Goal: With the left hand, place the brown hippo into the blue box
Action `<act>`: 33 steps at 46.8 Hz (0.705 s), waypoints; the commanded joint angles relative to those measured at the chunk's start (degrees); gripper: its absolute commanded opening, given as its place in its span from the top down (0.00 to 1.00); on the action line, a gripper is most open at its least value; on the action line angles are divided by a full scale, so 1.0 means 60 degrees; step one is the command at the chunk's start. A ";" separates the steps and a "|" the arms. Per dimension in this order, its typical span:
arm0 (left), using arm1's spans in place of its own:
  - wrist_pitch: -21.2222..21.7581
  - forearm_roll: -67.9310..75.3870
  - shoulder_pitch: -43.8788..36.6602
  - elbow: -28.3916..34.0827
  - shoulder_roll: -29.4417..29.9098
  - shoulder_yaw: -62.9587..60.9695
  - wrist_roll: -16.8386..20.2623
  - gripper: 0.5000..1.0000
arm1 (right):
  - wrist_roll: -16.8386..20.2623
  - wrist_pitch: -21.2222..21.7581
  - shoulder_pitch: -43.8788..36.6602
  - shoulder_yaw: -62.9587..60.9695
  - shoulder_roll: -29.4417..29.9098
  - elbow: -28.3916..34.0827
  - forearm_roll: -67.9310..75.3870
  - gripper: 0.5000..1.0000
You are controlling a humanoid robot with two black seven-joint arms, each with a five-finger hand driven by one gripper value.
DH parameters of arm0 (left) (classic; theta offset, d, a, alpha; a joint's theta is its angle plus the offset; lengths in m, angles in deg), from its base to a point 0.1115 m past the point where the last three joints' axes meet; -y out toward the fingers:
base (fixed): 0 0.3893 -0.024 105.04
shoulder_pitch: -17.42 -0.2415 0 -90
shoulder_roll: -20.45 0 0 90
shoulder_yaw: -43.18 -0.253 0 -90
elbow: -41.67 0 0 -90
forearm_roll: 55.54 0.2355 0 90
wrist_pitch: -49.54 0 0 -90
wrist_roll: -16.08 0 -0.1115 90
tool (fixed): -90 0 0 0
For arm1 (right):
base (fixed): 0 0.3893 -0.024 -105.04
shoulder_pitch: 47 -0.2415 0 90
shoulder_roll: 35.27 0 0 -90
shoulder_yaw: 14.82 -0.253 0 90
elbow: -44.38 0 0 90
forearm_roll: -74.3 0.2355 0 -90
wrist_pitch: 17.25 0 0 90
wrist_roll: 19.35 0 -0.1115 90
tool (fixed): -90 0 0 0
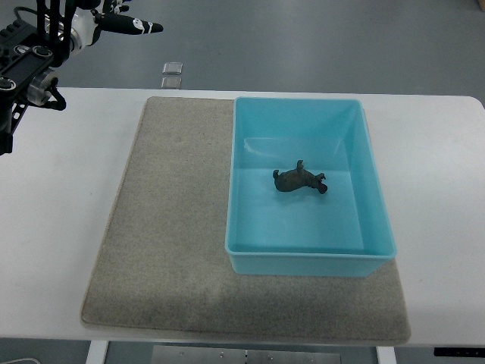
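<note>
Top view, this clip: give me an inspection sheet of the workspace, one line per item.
Surface: white table with a grey mat on it.
Job's things: brown hippo lies on its side inside the blue box, which sits on the mat's right part.
Clutter: nothing seen.
Grippers: left hand raised at the upper left, clear of the box, holding nothing, fingers extended; right hand not in view.
Cables: black cabling on the left arm.
Surroundings: grey floor beyond the table, with a small floor socket.
</note>
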 commanded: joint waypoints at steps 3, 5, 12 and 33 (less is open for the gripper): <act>0.0158 -0.1184 -0.0085 0.0135 -0.0047 0.0014 -0.0015 0.02 | 0.0000 0.0007 0.0000 0.0000 0.0000 0.0000 0.0001 0.13; 0.0232 -0.1448 -0.0143 0.0135 -0.0076 0.0029 -0.0030 0.02 | 0.0000 0.0007 0.0000 0.0000 0.0000 0.0000 0.0001 0.13; 0.0393 -0.2941 -0.0217 0.0340 -0.0237 0.0029 -0.0088 0.02 | 0.0000 0.0007 0.0000 0.0000 0.0000 0.0000 0.0001 0.13; -0.1056 -0.6838 -0.0832 0.0384 -0.0370 0.0102 -0.0411 0.02 | 0.0000 0.0007 0.0000 0.0000 0.0000 0.0000 0.0001 0.13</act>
